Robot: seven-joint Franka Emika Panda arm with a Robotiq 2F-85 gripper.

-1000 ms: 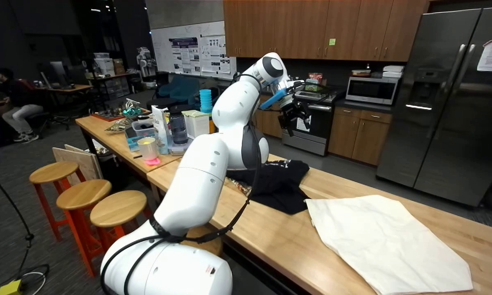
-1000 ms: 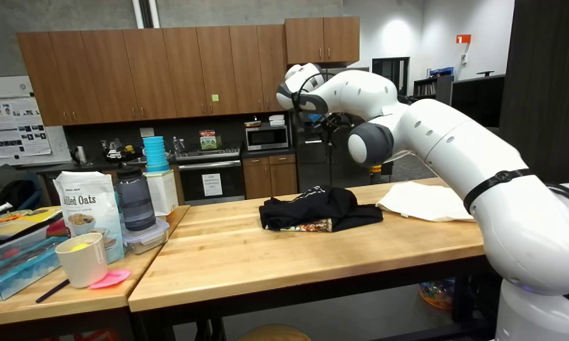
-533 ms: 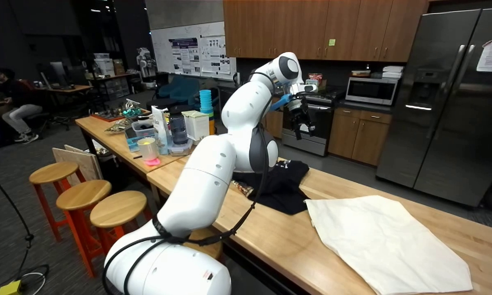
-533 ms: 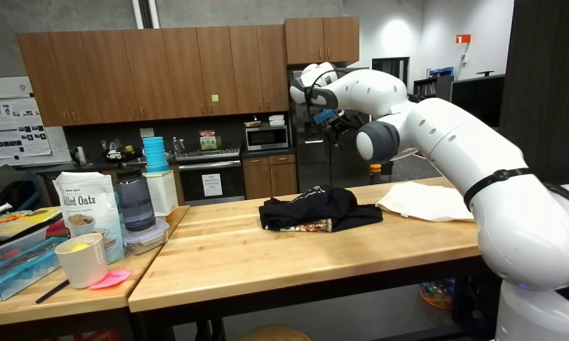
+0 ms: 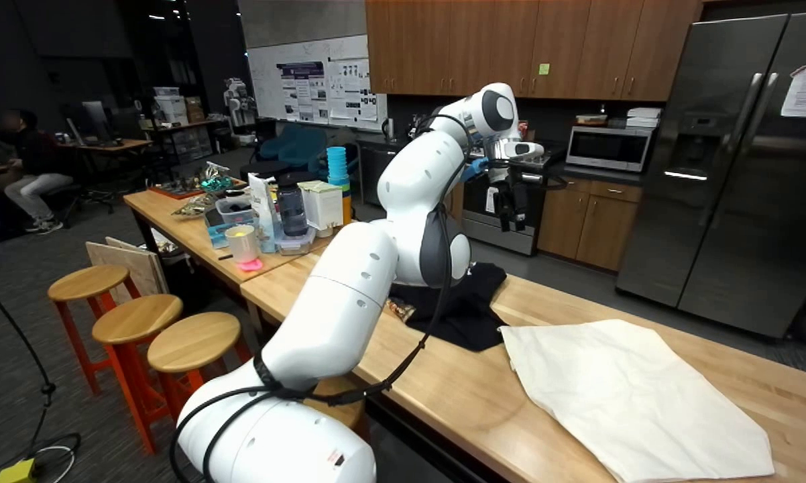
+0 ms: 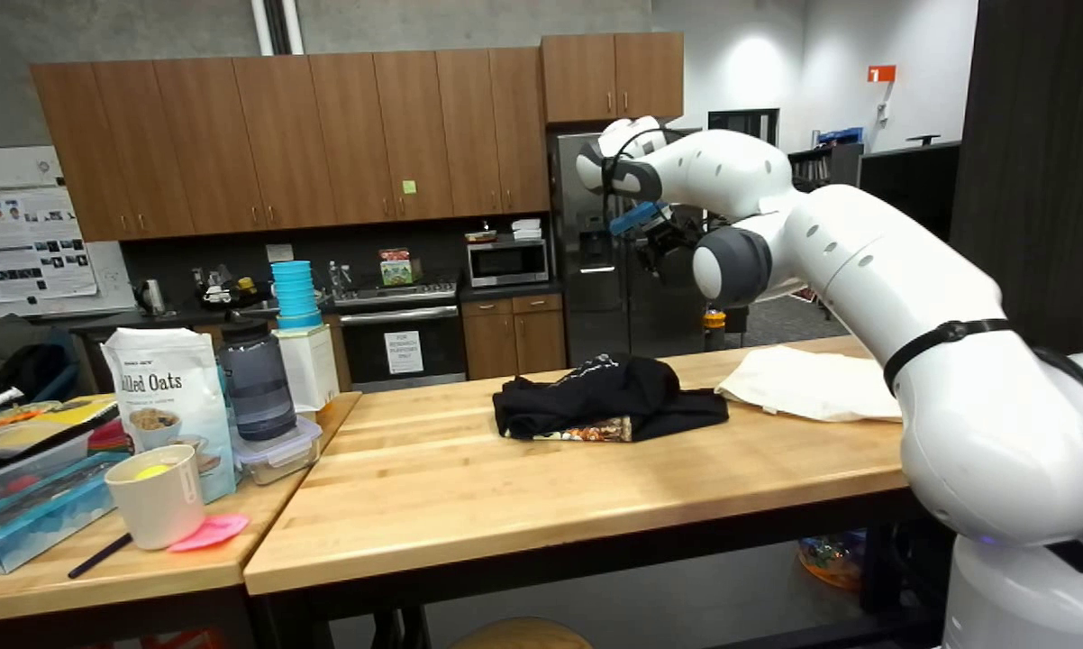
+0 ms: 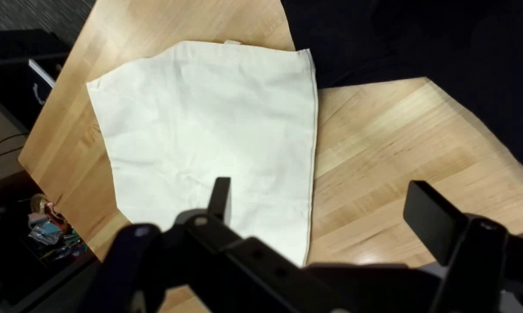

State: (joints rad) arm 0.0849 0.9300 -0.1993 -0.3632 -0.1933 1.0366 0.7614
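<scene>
Pale wooden butcher-block table (image 6: 469, 487) carries the fabric things. White jointed robot arm (image 6: 902, 279) arches over it, prob. so its end can aim down. Off-white creased fabric sheet (image 5: 634, 396) lies flat on table, opened out, prob. b/c nothing props or folds it; squarish, so long axis is hard to call: in an exterior view it stretches from upper left toward lower right, in wrist view one straight edge runs approx. top to bottom. Black bunched garment (image 6: 609, 397) w/ white print sits heaped next to it, touching one sheet corner, likely slumped under own wt. Black two-finger gripper (image 7: 320, 202) hangs well above both, jaws wide, nothing btwn; likely that high to clear the fabric. Small white tab (image 7: 232, 42) pokes from sheet's top edge in wrist view.
</scene>
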